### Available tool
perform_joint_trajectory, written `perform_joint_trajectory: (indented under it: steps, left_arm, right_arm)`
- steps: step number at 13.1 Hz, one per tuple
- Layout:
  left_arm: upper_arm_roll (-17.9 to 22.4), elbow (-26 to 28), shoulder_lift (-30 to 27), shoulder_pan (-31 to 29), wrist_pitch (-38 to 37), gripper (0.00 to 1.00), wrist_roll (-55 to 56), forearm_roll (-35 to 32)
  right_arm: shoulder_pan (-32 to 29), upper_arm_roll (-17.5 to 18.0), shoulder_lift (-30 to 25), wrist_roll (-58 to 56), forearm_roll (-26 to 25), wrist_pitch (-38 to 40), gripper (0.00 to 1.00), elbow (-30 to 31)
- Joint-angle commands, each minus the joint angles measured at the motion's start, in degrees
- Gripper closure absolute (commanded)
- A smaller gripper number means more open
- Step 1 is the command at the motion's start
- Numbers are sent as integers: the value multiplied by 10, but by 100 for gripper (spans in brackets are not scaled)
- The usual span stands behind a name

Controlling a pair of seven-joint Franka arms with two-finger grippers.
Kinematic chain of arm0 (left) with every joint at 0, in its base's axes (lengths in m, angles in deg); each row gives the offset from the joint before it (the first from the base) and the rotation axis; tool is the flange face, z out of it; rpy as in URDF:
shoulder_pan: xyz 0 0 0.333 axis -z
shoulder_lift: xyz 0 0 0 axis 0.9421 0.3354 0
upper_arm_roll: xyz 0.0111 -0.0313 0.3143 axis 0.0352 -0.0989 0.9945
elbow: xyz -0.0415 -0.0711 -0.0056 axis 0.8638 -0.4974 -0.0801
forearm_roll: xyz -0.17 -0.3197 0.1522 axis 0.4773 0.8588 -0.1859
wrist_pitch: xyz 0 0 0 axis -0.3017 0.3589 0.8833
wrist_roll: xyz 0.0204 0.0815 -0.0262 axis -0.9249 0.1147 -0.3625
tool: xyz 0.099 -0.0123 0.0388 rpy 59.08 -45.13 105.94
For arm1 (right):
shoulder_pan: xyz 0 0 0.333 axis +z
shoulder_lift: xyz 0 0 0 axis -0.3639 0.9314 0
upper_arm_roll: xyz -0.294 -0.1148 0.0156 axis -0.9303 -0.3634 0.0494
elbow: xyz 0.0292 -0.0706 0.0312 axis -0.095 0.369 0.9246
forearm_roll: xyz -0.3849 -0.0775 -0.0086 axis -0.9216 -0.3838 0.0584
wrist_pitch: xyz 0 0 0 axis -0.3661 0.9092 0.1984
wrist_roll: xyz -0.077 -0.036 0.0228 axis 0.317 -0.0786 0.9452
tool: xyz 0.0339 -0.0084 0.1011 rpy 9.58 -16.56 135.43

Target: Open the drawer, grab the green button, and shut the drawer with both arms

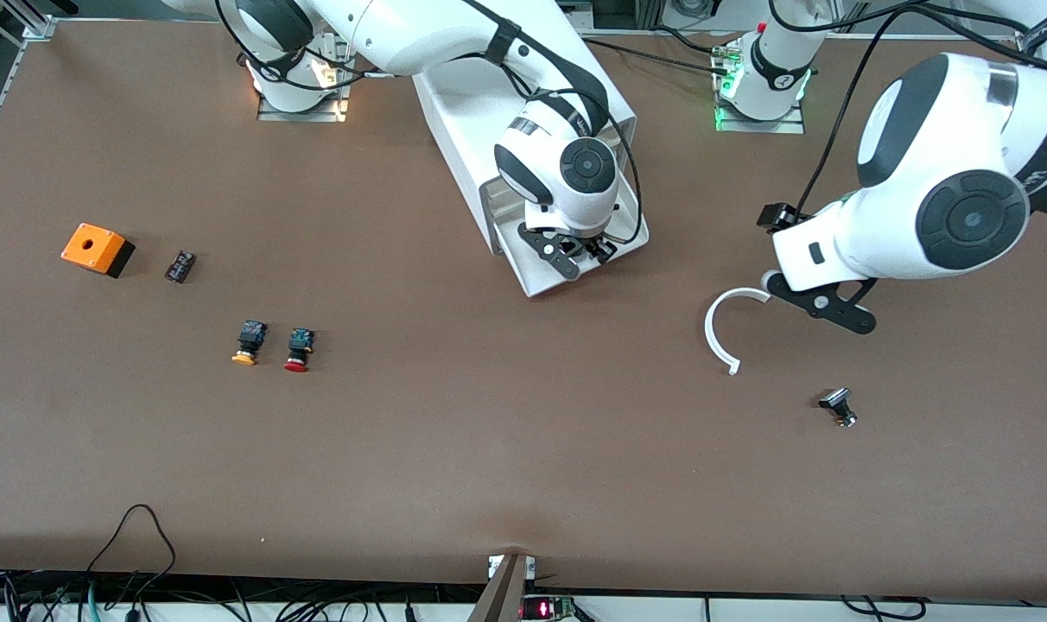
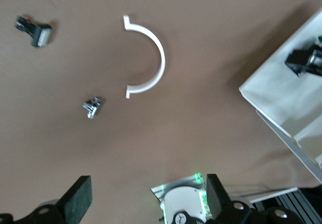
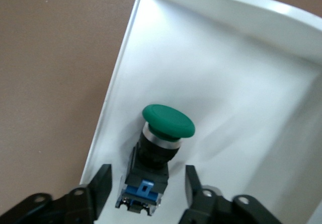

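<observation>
Our right hand hangs over the pulled-out white tray drawer, fingers apart on each side of the green-capped black button lying in it. If we close crooked, the button could slip and roll. Our left hand moves, fingers apart, over the brown bench by a white curved plastic piece.
</observation>
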Motion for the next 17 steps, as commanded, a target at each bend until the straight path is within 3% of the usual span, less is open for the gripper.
perform_joint_trajectory:
  steps: [1, 2, 6, 8, 10, 13, 17]
  left_arm:
    - [4, -38, 21, -1, -1, 0, 10, -10]
    - [4, -37, 21, -1, 3, 0, 22, -4]
    - [5, -12, 17, -13, 40, 0, 225, 83]
    - [4, 19, 6, -13, 85, 0, 258, 84]
    - [1, 100, -31, -10, 156, 0, 258, 75]
    - [-2, 259, -105, -6, 300, 0, 259, 75]
    - [-16, 321, -111, -3, 360, 1, 344, 75]
  right_arm:
    - [1, 1, 0, -10, 3, 17, 86, -11]
    - [1, 1, -1, -16, 3, 17, 100, -12]
    - [-7, 2, -3, -32, 4, 16, 100, -27]
    - [-23, 2, -18, -33, 4, 16, 100, -35]
    - [-41, 0, -38, -69, 4, 20, 100, -35]
    - [-90, -5, -69, -210, 5, 51, 100, -32]
    - [-183, -3, -108, -448, 21, 100, 100, -7]
